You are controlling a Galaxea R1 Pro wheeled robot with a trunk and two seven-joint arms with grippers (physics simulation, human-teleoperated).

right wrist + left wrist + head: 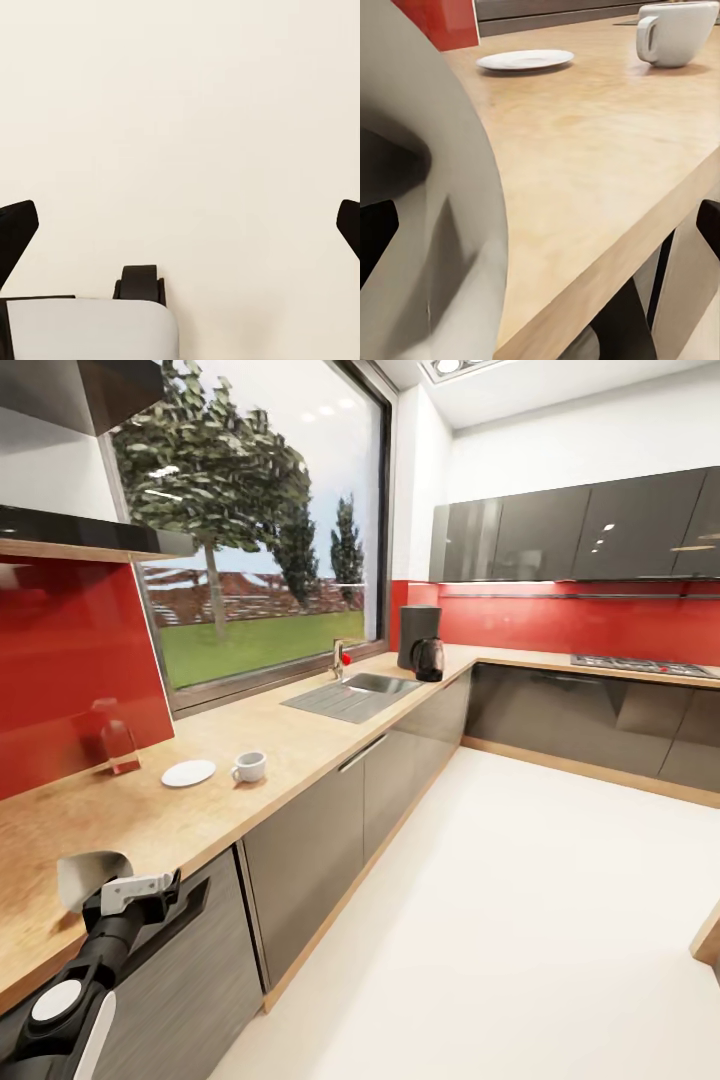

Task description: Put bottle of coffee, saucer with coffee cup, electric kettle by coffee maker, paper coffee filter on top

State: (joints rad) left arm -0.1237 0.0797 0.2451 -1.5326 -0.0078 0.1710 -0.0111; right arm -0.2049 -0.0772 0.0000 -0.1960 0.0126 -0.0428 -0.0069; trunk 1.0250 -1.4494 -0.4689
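The left gripper (100, 890) is hovering at the near end of the counter (300, 730) in the head view, its fingers spread wide beside the filter (88, 877) — a pale, curved paper piece that is looming large and close in the left wrist view (427, 225). Further along the worktop, the saucer (188, 772) is lying flat just beside the cup (249, 766), the two sitting apart with the cup's handle turned toward the saucer; a reddish translucent object (117, 745) is standing against the red backsplash (70, 660) behind them. Past these, the sink (355, 693) is sitting below the big window (260, 530), and in the far corner the coffee maker (415, 635) is standing upright on the counter with the kettle (430, 659) touching or nearly touching its front — which of the two cannot be told. Dark grey wall cabinets (580, 525) are running along the right wall above a cooktop (640, 664). The right gripper (180, 225) is pointing at the pale floor (180, 112) with its black fingertips (16, 225) spread wide and holding nothing.
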